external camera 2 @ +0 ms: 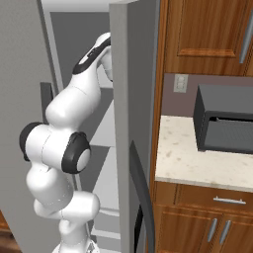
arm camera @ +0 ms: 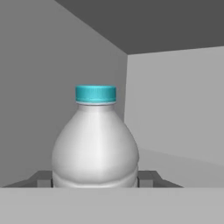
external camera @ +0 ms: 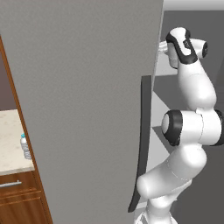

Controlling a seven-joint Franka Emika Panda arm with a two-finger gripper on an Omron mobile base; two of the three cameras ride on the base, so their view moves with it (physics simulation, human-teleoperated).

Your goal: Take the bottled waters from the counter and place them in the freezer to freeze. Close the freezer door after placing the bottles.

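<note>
So the claw (arm camera: 95, 178) is clamped on one water bottle (arm camera: 95, 144), upright inside the pale grey freezer (arm camera: 175, 105). The freezer door (external camera: 83, 105) hangs wide open. Second bottle (external camera: 25, 146) stands on the speckled beige worktop (external camera: 11, 140); a dark microwave (external camera 2: 225, 118) sits on the other stretch.

To my left, the beige speckled counter (external camera: 9, 144) carries one bottled water (external camera: 25, 147), upright near its front edge. To my right, another stretch of counter (external camera 2: 190, 158) bears a dark grey microwave (external camera 2: 225, 118).
</note>
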